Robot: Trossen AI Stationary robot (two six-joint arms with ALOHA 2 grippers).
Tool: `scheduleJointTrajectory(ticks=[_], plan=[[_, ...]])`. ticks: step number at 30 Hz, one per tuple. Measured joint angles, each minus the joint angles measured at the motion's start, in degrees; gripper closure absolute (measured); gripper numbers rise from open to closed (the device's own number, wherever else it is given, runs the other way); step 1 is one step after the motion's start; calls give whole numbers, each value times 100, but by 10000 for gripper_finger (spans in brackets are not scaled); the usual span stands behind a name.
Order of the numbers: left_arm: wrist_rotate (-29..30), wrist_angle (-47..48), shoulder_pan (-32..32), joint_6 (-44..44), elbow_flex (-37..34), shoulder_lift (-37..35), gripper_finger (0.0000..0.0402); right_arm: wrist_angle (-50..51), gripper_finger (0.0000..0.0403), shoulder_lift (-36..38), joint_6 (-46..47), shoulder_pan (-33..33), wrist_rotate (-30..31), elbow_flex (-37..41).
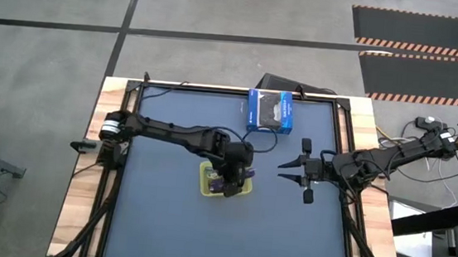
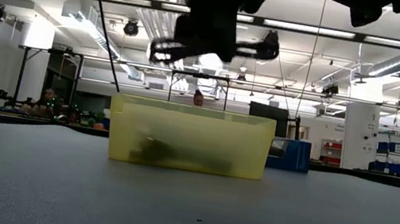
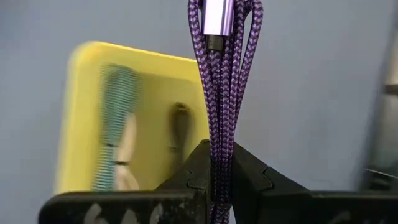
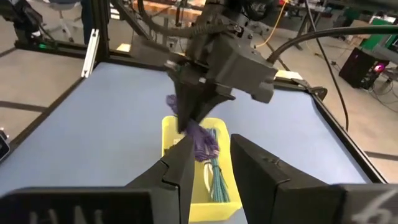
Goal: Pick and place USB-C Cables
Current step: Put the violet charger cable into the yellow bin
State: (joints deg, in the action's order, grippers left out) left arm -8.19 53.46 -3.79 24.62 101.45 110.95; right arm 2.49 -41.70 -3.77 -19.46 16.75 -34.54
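Observation:
A purple braided USB-C cable [image 3: 224,93], folded into a bundle with a silver plug [image 3: 217,15] at its free end, is in my left gripper [image 3: 219,177], which is shut on it over a yellow tray [image 1: 206,181] at the table's middle. In the tray lie a teal cable [image 3: 118,99], a pale cable [image 3: 129,149] and a dark cable [image 3: 180,124]. The right wrist view shows the purple bundle [image 4: 199,140] hanging over the tray [image 4: 171,134]. My right gripper [image 1: 285,170] is open and empty, to the right of the tray. My left gripper pinches the purple bundle between its two fingers, several strands together [image 3: 221,163], away from the plug end. The fingers point down from above and lie across the strands. The bundle hangs below the fingers over the tray; whether its lower end touches the tray floor I cannot tell.
A blue-and-black retail box [image 1: 270,110] stands at the table's far edge, behind the tray; it also shows in the low view [image 2: 298,156]. The blue mat [image 1: 171,223] is bare toward the near edge. People show in the room beyond the table.

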Motion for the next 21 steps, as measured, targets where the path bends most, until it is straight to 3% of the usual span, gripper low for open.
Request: scheduleJointTrajectory(ticks=[4,21], plan=[[417,37,19,-144,-76,16,386,26,312,-18,25,0,0,0],[681,-45,0,-448,-505,26,384,74,320,-47,118,0,0,6]])
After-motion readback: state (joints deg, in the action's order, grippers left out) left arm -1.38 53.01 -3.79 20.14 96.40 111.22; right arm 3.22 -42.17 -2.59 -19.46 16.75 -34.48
